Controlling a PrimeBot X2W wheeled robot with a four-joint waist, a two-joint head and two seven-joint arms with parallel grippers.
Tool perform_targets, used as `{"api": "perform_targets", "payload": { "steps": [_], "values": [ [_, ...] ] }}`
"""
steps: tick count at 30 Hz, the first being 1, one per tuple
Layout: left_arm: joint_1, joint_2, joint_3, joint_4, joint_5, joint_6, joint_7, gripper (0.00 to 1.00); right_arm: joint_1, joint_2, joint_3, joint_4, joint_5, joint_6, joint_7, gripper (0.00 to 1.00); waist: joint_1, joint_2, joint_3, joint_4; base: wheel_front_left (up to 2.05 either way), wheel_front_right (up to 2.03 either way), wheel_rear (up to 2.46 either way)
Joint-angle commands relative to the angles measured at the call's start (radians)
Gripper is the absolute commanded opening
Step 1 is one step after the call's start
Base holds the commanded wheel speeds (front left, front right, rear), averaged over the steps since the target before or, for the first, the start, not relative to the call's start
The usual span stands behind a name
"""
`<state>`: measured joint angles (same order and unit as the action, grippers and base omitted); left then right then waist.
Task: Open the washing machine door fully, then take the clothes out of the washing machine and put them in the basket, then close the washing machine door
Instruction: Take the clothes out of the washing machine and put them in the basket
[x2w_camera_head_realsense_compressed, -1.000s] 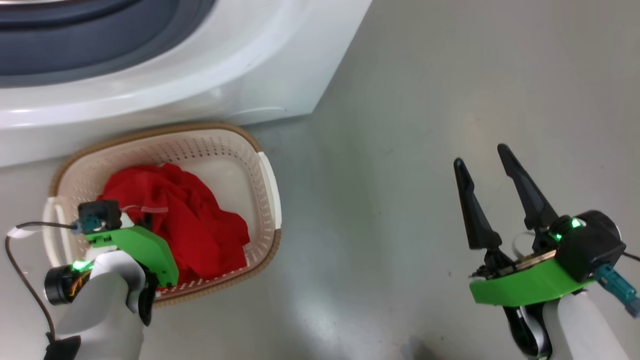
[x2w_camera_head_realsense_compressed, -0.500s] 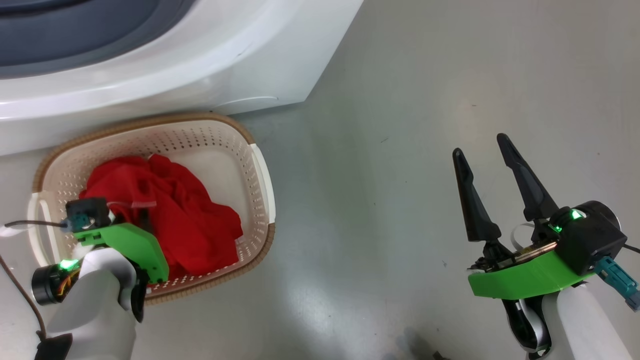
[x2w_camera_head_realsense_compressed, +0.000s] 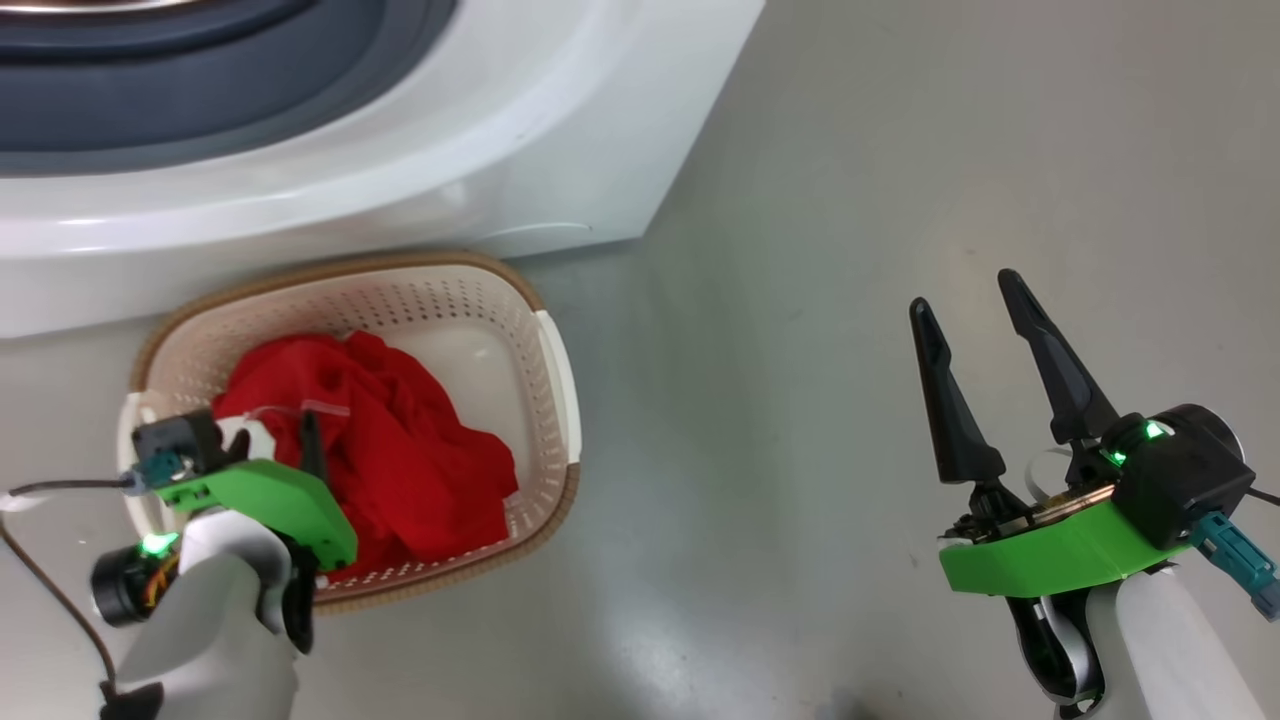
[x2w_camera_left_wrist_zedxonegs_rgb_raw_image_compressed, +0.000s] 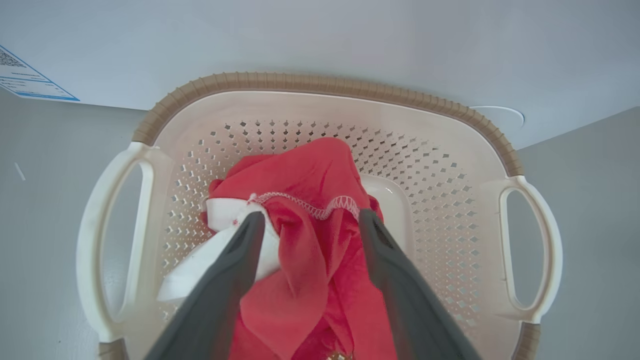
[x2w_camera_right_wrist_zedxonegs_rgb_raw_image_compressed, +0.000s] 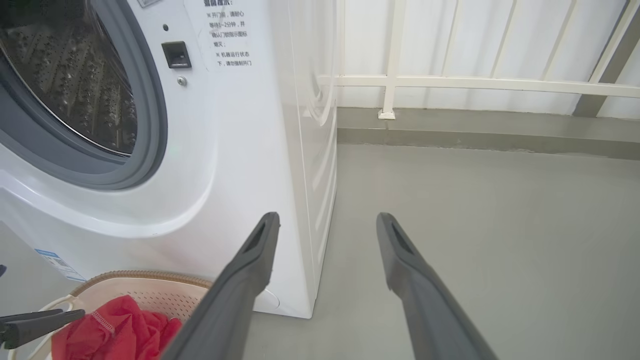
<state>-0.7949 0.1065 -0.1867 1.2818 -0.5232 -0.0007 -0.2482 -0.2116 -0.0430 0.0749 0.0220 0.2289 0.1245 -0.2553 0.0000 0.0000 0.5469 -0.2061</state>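
L gripper (x2w_camera_left_wrist_zedxonegs_rgb_raw_image_compressed: 311, 232) spread wide, grip released, fingers straddling red clothes (x2w_camera_left_wrist_zedxonegs_rgb_raw_image_compressed: 305, 170) heaped in basket (x2w_camera_left_wrist_zedxonegs_rgb_raw_image_compressed: 320, 84). Washing machine (x2w_camera_head_realsense_compressed: 420, 170) at basket's 12 o'clock, just beside. R gripper (x2w_camera_head_realsense_compressed: 965, 298) at basket's 3 o'clock, well apart, fingers parted, holding nothing, over floor (x2w_camera_head_realsense_compressed: 800, 200).

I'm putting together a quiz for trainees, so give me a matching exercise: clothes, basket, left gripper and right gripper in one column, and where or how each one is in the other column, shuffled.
1. clothes
2. basket
3. left gripper
4. right gripper

A. open, over bare floor
B. on the floor in front of the washer
C. open, astride the red fabric
D. heaped in the basket

Pairs: 1-D, 2-B, 3-C, 4-A
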Motion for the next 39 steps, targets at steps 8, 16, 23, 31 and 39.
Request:
{"api": "perform_targets", "payload": {
  "steps": [8,16,23,31,39],
  "values": [
    [0.093,0.004,0.04,-0.154,0.012,-0.024,-0.013,1.0,0.017,-0.007,0.004,-0.006,-0.019,0.006,-0.006,1.0,0.0,0.0,-0.077,0.066,0.0,0.0,0.0],
    [0.217,-0.022,0.109,-0.409,0.065,-0.02,-0.013,1.0,0.003,-0.007,-0.018,0.023,-0.049,0.006,-0.006,1.0,0.0,0.0,-0.153,0.109,0.0,0.0,0.0],
    [0.368,-0.048,0.192,-0.709,0.167,-0.016,-0.013,1.0,0.011,-0.007,-0.063,0.047,-0.047,0.006,-0.006,1.0,0.0,0.0,-0.236,0.151,0.0,0.0,0.0],
    [0.5,-0.056,0.213,-0.929,0.25,-0.009,-0.013,1.0,0.076,-0.007,-0.08,0.054,-0.047,0.006,-0.006,1.0,0.0,0.0,-0.323,0.175,0.0,0.0,0.0],
    [0.629,-0.056,0.23,-1.152,0.296,-0.003,-0.014,1.0,0.136,-0.007,-0.091,0.016,-0.071,0.006,-0.006,1.0,0.0,0.0,-0.38,0.174,0.0,0.0,0.0]
  ]
}}
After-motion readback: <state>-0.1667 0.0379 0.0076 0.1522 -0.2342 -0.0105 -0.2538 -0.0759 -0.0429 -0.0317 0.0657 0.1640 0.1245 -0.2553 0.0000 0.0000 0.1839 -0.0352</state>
